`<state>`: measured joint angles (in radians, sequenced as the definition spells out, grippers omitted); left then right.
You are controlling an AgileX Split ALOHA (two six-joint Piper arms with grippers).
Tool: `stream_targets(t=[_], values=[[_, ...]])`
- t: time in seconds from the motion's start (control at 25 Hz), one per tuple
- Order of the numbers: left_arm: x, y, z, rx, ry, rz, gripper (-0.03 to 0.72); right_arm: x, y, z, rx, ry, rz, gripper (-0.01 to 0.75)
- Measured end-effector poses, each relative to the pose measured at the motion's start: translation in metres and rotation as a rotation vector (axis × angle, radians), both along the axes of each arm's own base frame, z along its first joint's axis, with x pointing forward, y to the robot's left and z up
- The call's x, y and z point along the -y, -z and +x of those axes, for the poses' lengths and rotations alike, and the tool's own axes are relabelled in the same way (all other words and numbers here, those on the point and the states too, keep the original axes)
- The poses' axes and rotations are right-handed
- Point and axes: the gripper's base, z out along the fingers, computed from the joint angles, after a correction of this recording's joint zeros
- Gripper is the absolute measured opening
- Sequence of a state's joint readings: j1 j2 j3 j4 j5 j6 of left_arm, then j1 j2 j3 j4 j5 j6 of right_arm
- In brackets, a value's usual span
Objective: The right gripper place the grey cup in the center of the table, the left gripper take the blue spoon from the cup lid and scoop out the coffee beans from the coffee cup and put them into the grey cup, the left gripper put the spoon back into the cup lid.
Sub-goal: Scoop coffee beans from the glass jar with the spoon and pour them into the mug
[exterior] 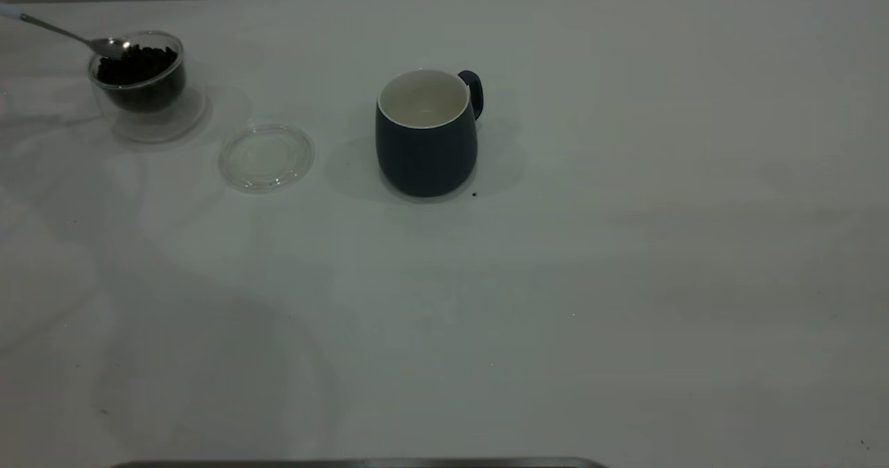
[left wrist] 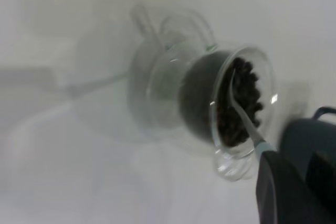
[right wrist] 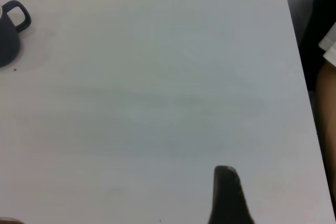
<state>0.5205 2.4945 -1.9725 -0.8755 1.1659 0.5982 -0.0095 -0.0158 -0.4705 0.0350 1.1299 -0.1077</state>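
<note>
L gripper (left wrist: 273,174) clamps pale-blue-handled metal spoon (exterior: 76,36), bowl in dark beans (exterior: 137,65) of clear glass cup (exterior: 142,82); R gripper (right wrist: 228,195) empty, open or closed can't tell.

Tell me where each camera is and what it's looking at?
Exterior view: above the table, looking down at the grey cup, cup lid and coffee cup; no arm shows.
Left wrist view: close over the coffee beans; the left gripper's dark finger holds the blue spoon.
Right wrist view: over bare table; one fingertip shows.
Exterior and right wrist views share the grey cup.
</note>
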Motion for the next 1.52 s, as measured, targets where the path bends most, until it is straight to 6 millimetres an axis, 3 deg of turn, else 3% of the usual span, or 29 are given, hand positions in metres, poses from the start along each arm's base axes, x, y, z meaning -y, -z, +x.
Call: stream_targets(t=[0.2, 0.56, 0.88, 1.24, 1.36, 1.52], values=[[0.004, 0.000, 0.000, 0.003, 0.036, 0.030, 0.129, 0.000, 0.000, 0.000, 0.000, 0.000, 0.000, 0.462], [0.048, -0.003, 0.015, 0.043, 0.183, 0.069, 0.129, 0.000, 0.000, 0.000, 0.000, 0.000, 0.000, 0.462], [0.047, -0.051, 0.010, 0.107, 0.210, 0.174, 0.129, 0.000, 0.000, 0.000, 0.000, 0.000, 0.000, 0.462], [0.045, -0.054, 0.008, 0.112, 0.253, 0.236, 0.129, 0.000, 0.000, 0.000, 0.000, 0.000, 0.000, 0.462], [0.055, -0.081, 0.006, 0.159, 0.300, 0.304, 0.129, 0.000, 0.000, 0.000, 0.000, 0.000, 0.000, 0.462], [0.096, -0.156, -0.007, 0.253, 0.396, 0.496, 0.129, 0.000, 0.000, 0.000, 0.000, 0.000, 0.000, 0.462]])
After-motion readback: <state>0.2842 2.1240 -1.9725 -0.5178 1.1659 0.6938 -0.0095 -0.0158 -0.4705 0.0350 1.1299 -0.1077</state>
